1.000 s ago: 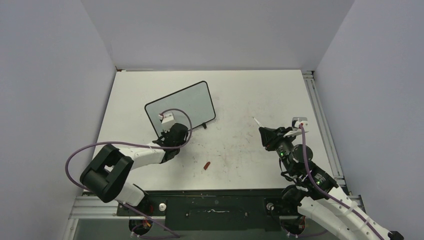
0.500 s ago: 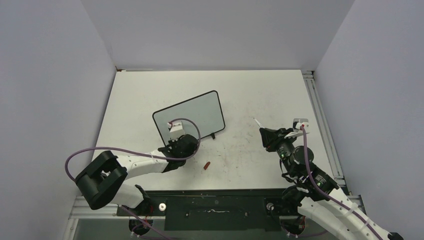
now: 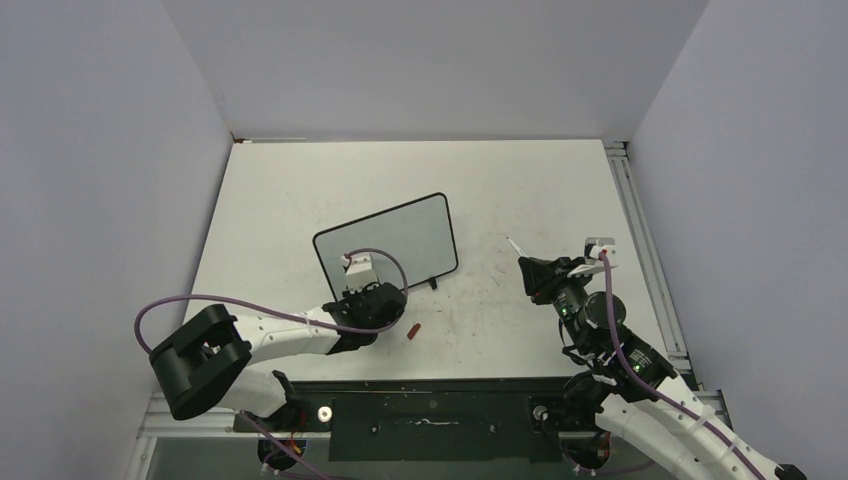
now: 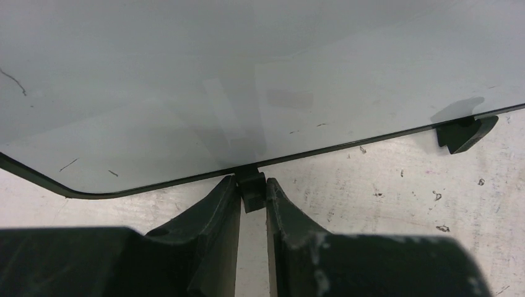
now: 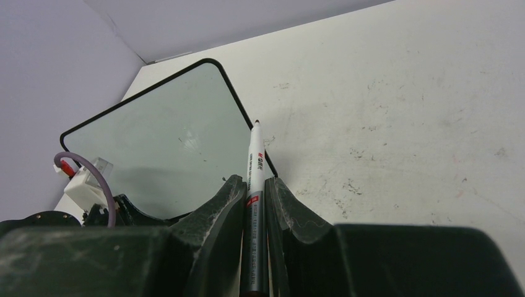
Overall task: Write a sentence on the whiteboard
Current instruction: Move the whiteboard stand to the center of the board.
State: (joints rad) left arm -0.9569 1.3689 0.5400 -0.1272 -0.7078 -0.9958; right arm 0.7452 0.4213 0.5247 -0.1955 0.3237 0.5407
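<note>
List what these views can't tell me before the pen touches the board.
- Top view: grip of the left end effector on the whiteboard foot, hidden under its wrist.
- Left wrist view: upper edge of the whiteboard, cut off by the frame.
- Right wrist view: rear end of the marker, buried between fingers of the right end effector.
- Top view: small red item, too small to identify.

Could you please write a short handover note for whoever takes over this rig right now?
Left end effector: shut on one foot at the lower edge of the whiteboard.
Right end effector: shut on the marker, uncapped, tip pointing toward the board.
The red cap lies on the table, just on the near side of the board.
Done: board gripped, marker in hand and uncapped.
Left: the whole sentence; no lettering shows on the board.
</note>
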